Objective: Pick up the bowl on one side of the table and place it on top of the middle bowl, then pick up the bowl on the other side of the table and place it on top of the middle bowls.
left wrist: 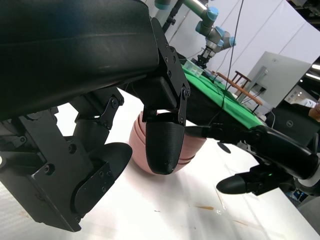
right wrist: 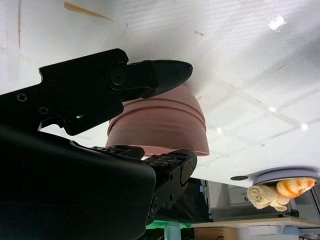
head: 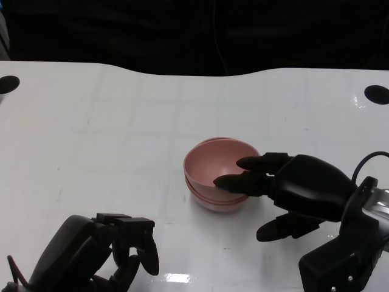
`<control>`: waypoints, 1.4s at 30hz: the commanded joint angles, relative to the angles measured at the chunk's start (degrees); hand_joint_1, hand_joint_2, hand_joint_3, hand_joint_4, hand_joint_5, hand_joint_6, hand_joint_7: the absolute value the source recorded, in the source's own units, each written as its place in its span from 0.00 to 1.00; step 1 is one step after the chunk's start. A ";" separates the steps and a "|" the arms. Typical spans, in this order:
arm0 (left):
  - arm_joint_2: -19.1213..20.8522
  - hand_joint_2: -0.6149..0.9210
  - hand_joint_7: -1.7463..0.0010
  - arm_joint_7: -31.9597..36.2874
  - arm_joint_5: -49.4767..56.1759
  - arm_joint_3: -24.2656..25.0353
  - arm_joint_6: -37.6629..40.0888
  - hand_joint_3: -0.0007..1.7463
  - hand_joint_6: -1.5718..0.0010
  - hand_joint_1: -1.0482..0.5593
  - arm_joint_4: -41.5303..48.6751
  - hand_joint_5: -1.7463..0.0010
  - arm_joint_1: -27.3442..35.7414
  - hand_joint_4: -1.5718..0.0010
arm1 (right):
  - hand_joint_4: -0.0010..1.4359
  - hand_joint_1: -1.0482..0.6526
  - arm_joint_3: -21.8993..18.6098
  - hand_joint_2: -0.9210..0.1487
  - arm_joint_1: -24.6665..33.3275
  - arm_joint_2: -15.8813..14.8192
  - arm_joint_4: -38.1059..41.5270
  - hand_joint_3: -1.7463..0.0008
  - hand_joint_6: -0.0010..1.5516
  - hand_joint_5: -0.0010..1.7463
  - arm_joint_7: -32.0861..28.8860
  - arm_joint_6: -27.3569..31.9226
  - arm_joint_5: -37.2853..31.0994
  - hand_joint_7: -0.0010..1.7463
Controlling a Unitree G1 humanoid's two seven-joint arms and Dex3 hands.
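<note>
A stack of nested pink bowls stands in the middle of the white table; it also shows in the left wrist view and the right wrist view. My right hand reaches in from the right. Its fingers lie over the top bowl's near-right rim, while the thumb hangs apart from the bowl wall. It grips nothing. My left hand stays at the lower left, away from the stack, its fingers loosely bent and holding nothing.
Two black round holes sit near the table's far corners. The table's far edge curves along a dark background. In the left wrist view a green table and another robot arm stand beyond.
</note>
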 commanded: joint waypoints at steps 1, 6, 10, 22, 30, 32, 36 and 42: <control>0.76 0.48 0.22 -0.26 -0.19 0.47 -0.34 0.93 0.42 0.69 -0.18 0.08 -0.05 0.40 | 0.13 0.17 0.16 0.00 0.61 -1.01 0.09 0.83 0.17 0.01 -0.47 -0.05 -0.05 0.01; 0.70 0.48 0.22 -0.22 -0.01 0.48 -0.12 0.93 0.41 0.69 -0.24 0.07 -0.06 0.40 | 0.13 0.17 0.43 0.00 0.67 -0.96 0.46 0.83 0.17 0.01 -0.56 -0.09 -0.12 0.01; 0.67 0.48 0.22 -0.38 -0.13 0.46 0.21 0.93 0.41 0.69 -0.47 0.07 0.06 0.41 | 0.12 0.17 0.61 0.00 0.69 -1.10 0.16 0.83 0.16 0.01 -0.08 0.20 0.19 0.01; 0.82 0.48 0.22 -0.10 -0.05 0.58 -0.52 0.93 0.42 0.68 0.12 0.07 -0.09 0.41 | 0.12 0.17 0.56 0.00 1.16 -1.04 -0.64 0.83 0.16 0.01 0.84 1.16 0.48 0.00; 0.75 0.48 0.22 -0.28 -0.04 0.47 -0.12 0.93 0.42 0.68 -0.01 0.07 -0.06 0.41 | 0.13 0.20 -1.33 0.00 2.28 -0.98 -0.49 0.83 0.17 0.02 -5.06 -1.89 1.45 0.01; 0.72 0.49 0.22 -0.19 -0.01 0.46 -0.28 0.93 0.42 0.68 0.10 0.07 -0.13 0.41 | 0.16 0.21 -2.08 0.00 2.96 -0.79 -0.03 0.84 0.18 0.03 -8.40 -3.74 1.37 0.01; 0.71 0.49 0.22 -0.10 -0.02 0.41 -0.58 0.93 0.42 0.69 0.30 0.07 -0.27 0.41 | 0.19 0.25 -3.53 0.00 4.33 -0.34 1.00 0.87 0.19 0.05 -13.94 -6.97 1.94 0.02; 0.69 0.48 0.23 -0.28 -0.24 0.37 -0.38 0.93 0.42 0.69 0.11 0.07 -0.19 0.41 | 0.24 0.31 -6.09 0.00 7.61 -0.26 -0.27 0.87 0.25 0.10 -17.64 -9.57 4.69 0.04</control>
